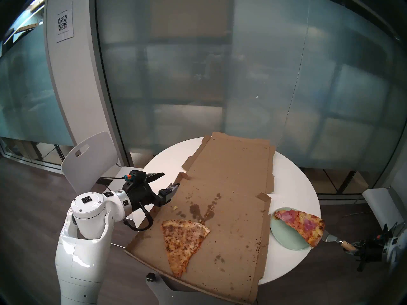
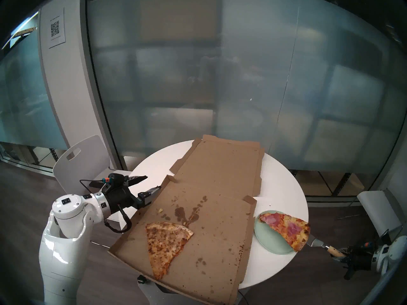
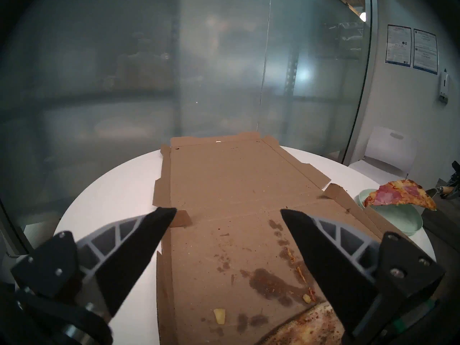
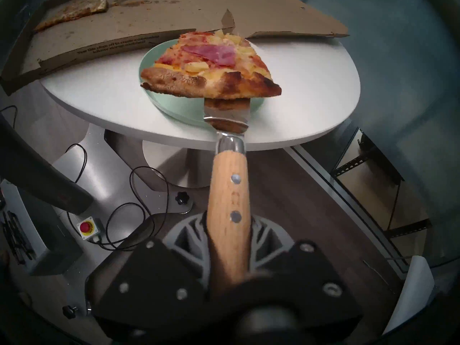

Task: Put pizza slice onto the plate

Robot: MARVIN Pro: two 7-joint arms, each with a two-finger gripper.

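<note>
The left gripper (image 1: 168, 181) hangs at the left edge of the pizza box (image 1: 220, 177), its jaws spread wide with nothing between them and only bare, grease-stained cardboard ahead. Just right of and nearer than those jaws, a plain speckled slice (image 1: 182, 240) lies flat in the near half of the opened box, with a loose yellow crumb (image 3: 220, 315) beside it; the far half is bare. Well to the right of the left jaws, past the box's right flap, the pizza slice (image 1: 301, 225) shows pink ham, yellow pineapple, red-orange sauce and a browned, blistered crust. Its tip is over the mint-green plate (image 1: 284, 236), and its crust end sticks out beyond the plate's rim, propped on the metal blade of a spatula (image 4: 227, 187). The right gripper (image 4: 227, 269) has its jaws clamped on the spatula's wooden handle, out past the rim of the white table (image 1: 295, 179). The plate sits close to that rim, with a narrow strip of table between it and the box.
</note>
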